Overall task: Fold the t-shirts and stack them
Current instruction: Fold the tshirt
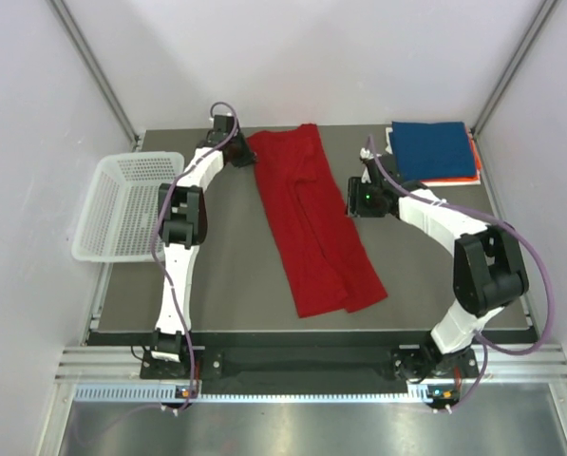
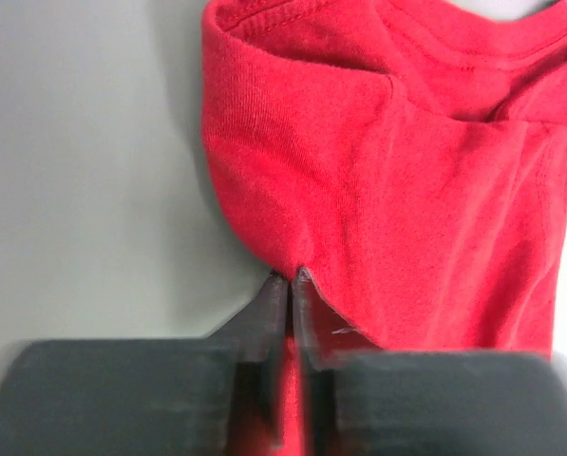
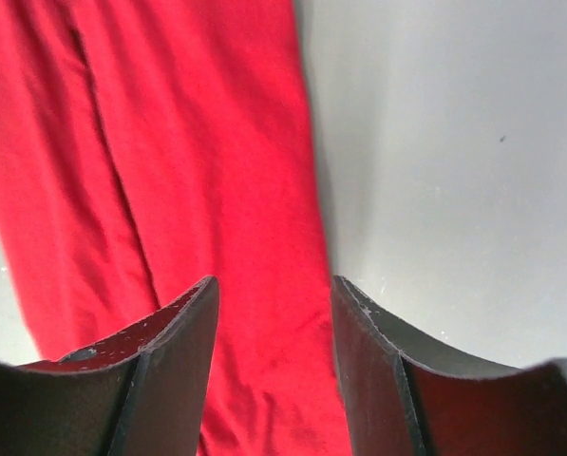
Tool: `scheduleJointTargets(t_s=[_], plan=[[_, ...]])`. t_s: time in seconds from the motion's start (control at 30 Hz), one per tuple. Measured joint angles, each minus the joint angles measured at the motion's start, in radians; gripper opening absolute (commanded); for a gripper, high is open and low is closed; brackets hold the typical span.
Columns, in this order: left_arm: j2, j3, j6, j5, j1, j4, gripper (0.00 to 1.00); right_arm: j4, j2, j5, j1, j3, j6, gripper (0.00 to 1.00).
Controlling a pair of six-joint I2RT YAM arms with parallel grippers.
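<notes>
Dark fingers of the left tool (image 2: pixel 291 277) fill the bottom of the left wrist view, pressed together on a pinch of the red shirt (image 2: pixel 397 190), whose cloth puckers at their tips, with the collar seam beyond. From above, that shirt (image 1: pixel 311 223) lies as a long folded strip on the grey desk (image 1: pixel 236 285), running slantwise from the far middle toward the near right. A white mesh basket (image 1: pixel 122 204) sits at the left edge, partly over the side and close by the left arm's elbow. At the far right corner a folded blue shirt (image 1: pixel 433 150) rests on an orange shirt (image 1: pixel 473 171), well apart from the red one. Only the left wrist view shows the pinch; from above, the left tool (image 1: pixel 240 155) merely meets the strip's far left corner. The right wrist view shows the right tool (image 3: pixel 274 285) with fingers apart and holding nothing, straddling the strip's right edge, red cloth in the gap. The left arm reaches up the left side with a bent elbow; the right arm folds high at the right, its forearm stretched leftward.
</notes>
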Motion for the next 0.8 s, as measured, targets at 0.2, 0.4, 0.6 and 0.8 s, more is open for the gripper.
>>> scheduleJointTargets(t_s=[0.2, 0.4, 0.6, 0.8], plan=[[-0.028, -0.048, 0.023, 0.054, 0.018, 0.014, 0.45, -0.007, 0.035, 0.000, 0.009, -0.020, 0.008, 0.52], [-0.314, -0.429, 0.050, 0.023, 0.024, -0.035, 0.46, -0.045, -0.037, 0.002, 0.034, -0.109, 0.014, 0.51], [-0.690, -0.843, 0.063, -0.035, -0.027, -0.062, 0.45, -0.097, -0.164, 0.023, 0.042, -0.208, 0.050, 0.49], [-1.037, -1.270, -0.013, 0.031, -0.179, 0.011, 0.45, -0.100, -0.246, 0.014, 0.042, -0.320, 0.075, 0.49]])
